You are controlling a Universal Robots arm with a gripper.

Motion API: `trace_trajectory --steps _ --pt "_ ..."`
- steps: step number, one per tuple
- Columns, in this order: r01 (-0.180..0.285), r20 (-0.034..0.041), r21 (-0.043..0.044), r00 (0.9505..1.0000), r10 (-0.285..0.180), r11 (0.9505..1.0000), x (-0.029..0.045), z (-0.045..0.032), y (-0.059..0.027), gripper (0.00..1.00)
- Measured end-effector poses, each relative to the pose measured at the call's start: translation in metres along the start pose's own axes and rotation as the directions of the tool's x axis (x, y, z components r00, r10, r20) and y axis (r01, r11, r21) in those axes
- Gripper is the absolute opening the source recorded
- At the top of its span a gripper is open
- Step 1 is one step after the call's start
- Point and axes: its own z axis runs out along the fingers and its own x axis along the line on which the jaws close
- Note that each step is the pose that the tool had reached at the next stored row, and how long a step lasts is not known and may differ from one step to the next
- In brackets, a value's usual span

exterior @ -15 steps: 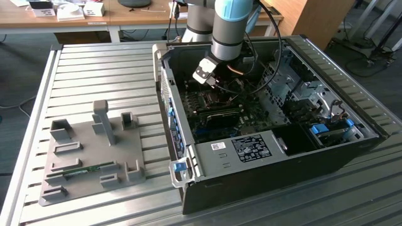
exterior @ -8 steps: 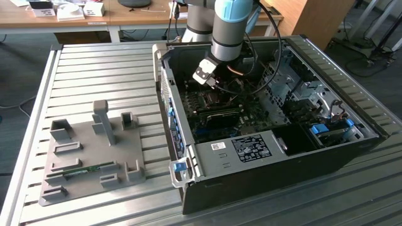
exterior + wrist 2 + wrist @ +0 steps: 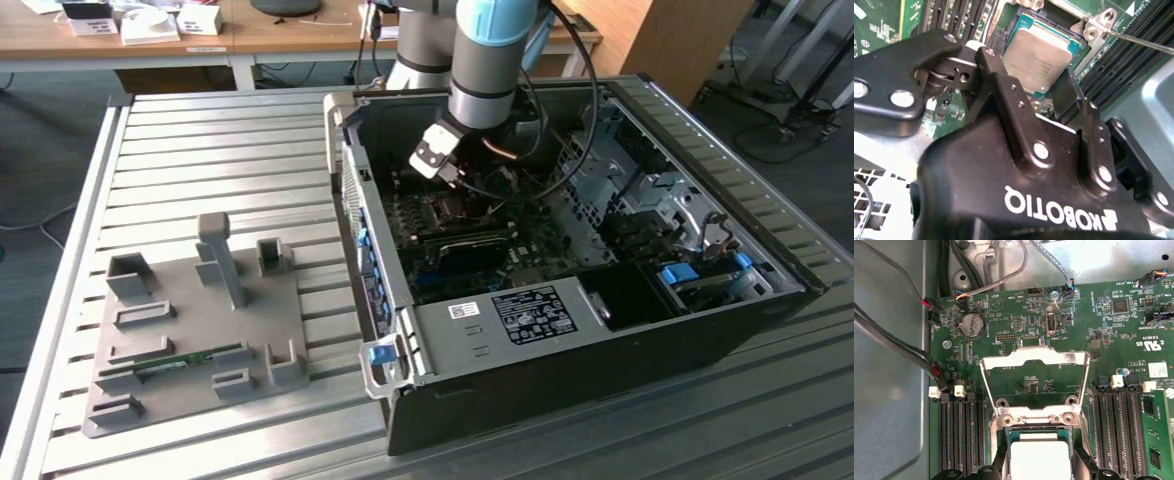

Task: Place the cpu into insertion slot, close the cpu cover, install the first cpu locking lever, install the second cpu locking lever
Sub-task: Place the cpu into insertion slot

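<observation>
On the exterior view's left, the slatted worktop carries a grey fixture plate with a green memory stick lying along its near edge. To the right of it sits the open black computer case, with the arm reaching down into it and the tool low over the green board.

The cpu lies flat in the insertion slot, pale lid up and its edges square with the socket (being square, it has no long axis to speak of). The cpu cover is swung back off the slot, and bare board shows through its window.

In both wrist views the tool straddles the chip with its fingers spread, one on each side. The slot's dark edge shows between them and the chip, and nothing is pinched.

In the first wrist view, grey cables run past the board's edge. Long black memory slots flank the socket on both sides, close beside the fingers. In the second wrist view a thin metal rod slants away from the socket's corner.
</observation>
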Motion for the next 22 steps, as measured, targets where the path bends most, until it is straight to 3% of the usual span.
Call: trace_trajectory --steps 14,22 --pt "0.0 0.0001 0.0 1.0 0.0 1.0 0.0009 -0.0177 0.0011 0.62" --pt "0.0 0.0004 0.0002 1.0 0.0 1.0 0.0009 -0.0187 0.0012 0.62"
